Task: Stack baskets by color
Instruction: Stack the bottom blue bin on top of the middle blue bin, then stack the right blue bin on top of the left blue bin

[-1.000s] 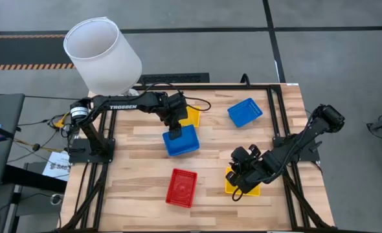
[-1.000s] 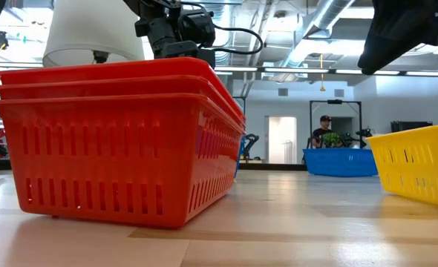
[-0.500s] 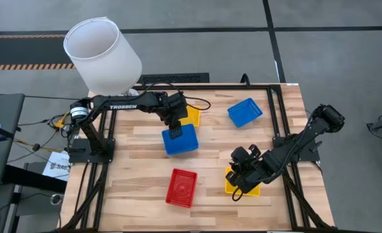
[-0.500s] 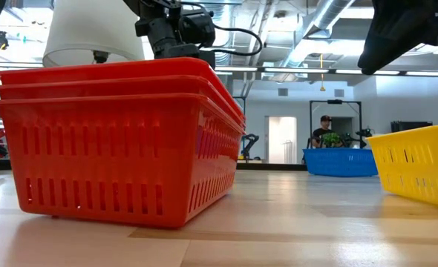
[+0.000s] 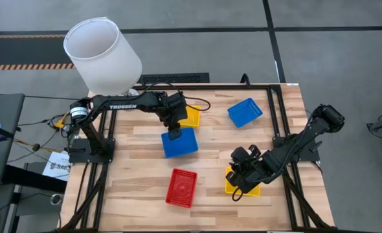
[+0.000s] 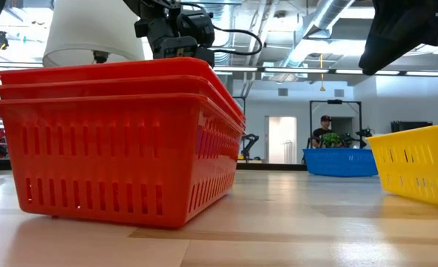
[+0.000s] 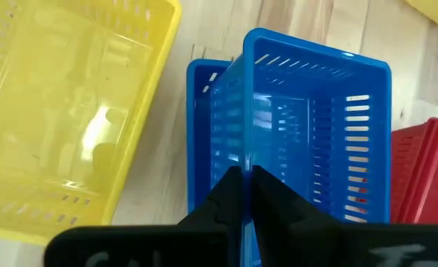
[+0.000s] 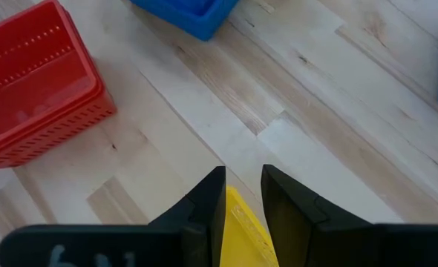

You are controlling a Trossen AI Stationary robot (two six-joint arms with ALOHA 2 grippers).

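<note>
Two blue baskets (image 7: 308,141) sit one in the other at mid-table, and my left gripper (image 7: 243,185) is shut on the upper one (image 5: 180,144). A yellow basket (image 5: 191,115) rests flat on the table just beyond them, and a third blue basket (image 5: 245,111) lies at the far right. A stack of red baskets (image 5: 182,187) stands on its base near the front edge. My right gripper (image 8: 241,189) is part open over a second yellow basket (image 5: 248,188) at the near right. My left gripper pinches one side wall of the upper blue basket at its rim (image 7: 243,152) between its two fingers. The fingers slant down from the table's far left. That basket sits tilted in the lower blue one (image 7: 198,111). My right gripper hangs above the yellow basket with nothing between its two fingers, which slant down from the table's right side. In the low view the basket (image 6: 419,167) rests on the table.
A big white lampshade (image 5: 101,55) stands beyond the table's far left corner. Bare wood lies between the red stack and the yellow basket (image 8: 226,119). A person (image 6: 324,130) stands far back in the room.
</note>
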